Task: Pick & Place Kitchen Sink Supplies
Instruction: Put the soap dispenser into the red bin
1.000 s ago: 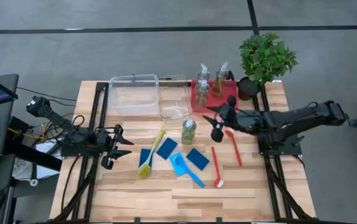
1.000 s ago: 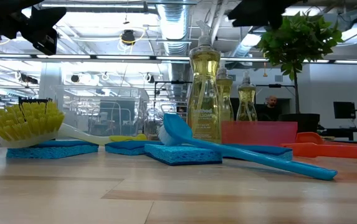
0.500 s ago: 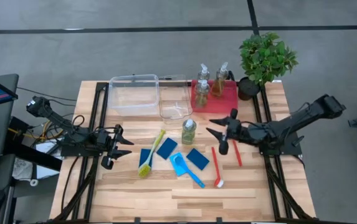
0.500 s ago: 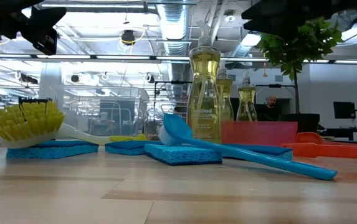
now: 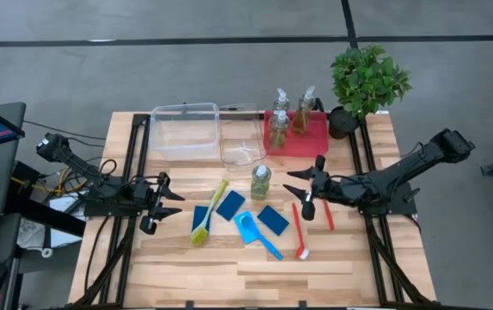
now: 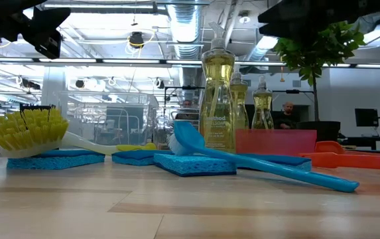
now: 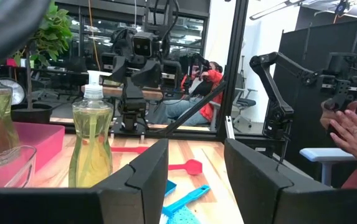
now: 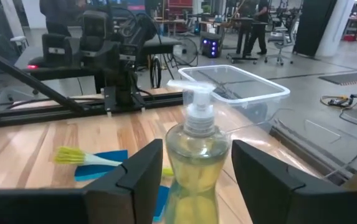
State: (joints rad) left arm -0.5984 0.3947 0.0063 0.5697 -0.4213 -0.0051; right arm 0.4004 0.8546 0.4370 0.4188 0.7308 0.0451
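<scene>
One clear pump bottle [image 5: 261,182] of yellow-green liquid stands upright on the table by its base; it also shows in the right wrist view [image 8: 197,155]. My right gripper [image 5: 292,181] is open. It is level with this bottle and just to its right, and its fingers point at it without touching. Three more bottles [image 5: 279,129] stand on or by the red tray [image 5: 315,136]. Blue sponges [image 5: 231,204], a green brush [image 5: 207,215], a blue brush [image 5: 256,234] and red brushes [image 5: 299,228] lie flat. My left gripper [image 5: 175,198] waits open at the table's left.
Two clear plastic bins [image 5: 186,129] [image 5: 241,148] sit toward the far edge, left of the red tray. A potted plant [image 5: 366,82] stands at the far right corner. Bare wood runs along the near edge. A person's hand [image 7: 352,124] shows beyond the table.
My right gripper has moved toward the table's near edge, from beside the red tray to a spot level with the lone bottle. Its fingers still point left. The bottles, sponges and brushes have stayed where they were.
</scene>
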